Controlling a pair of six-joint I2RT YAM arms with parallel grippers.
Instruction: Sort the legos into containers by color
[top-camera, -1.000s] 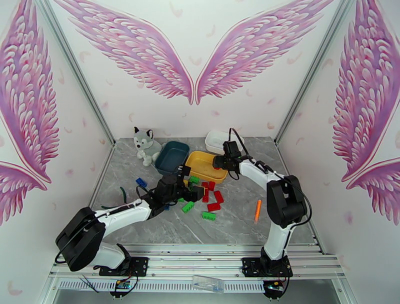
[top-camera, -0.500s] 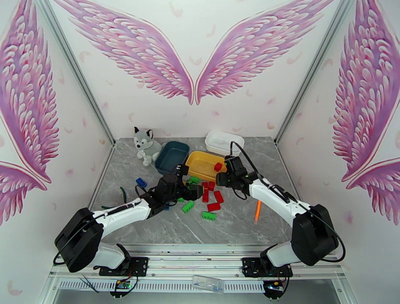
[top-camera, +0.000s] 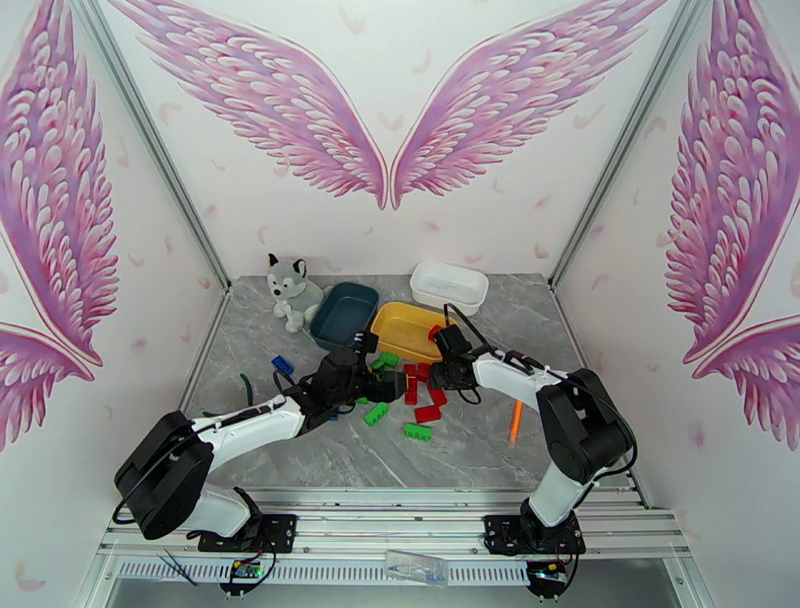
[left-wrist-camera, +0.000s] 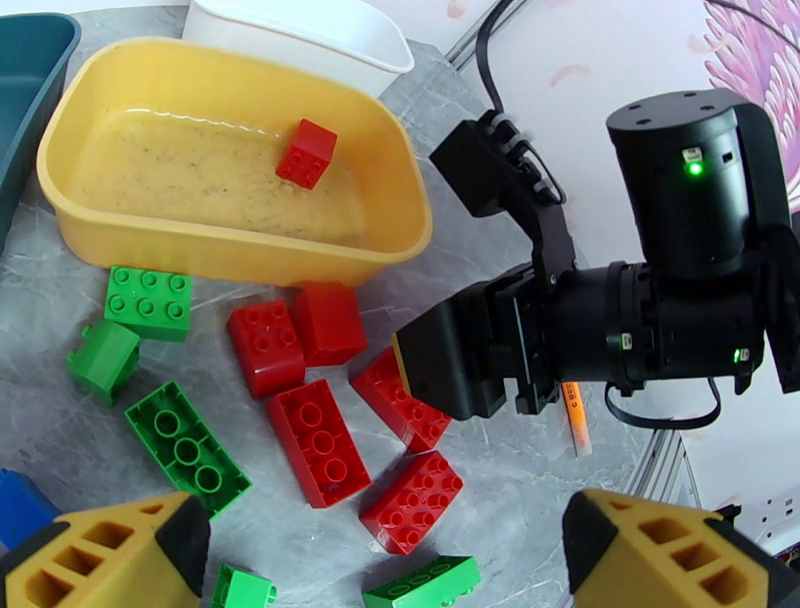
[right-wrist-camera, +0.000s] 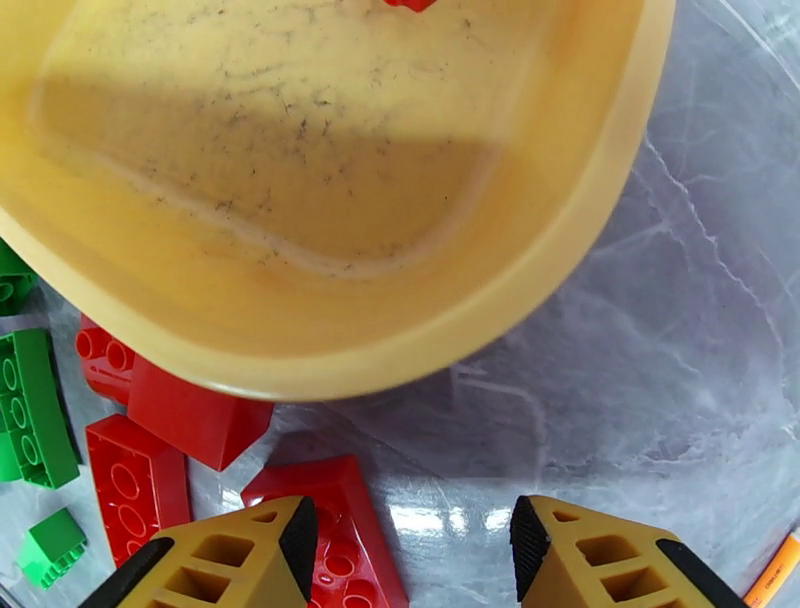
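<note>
Barely started: one red brick lay in the yellow tub, and I saw none in the teal tub or white tub. Other red bricks, green bricks and a blue brick lay loose on the worktop. The left gripper and right gripper held their jaws apart, empty.

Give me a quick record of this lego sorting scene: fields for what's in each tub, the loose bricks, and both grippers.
yellow tub: one red brick inside
teal tub: looks empty
white tub: looks empty
loose on the table: red bricks, green bricks, a blue brick
left gripper: open, empty, above the loose bricks
right gripper: open, empty, low over a loose red brick beside the yellow tub
</note>
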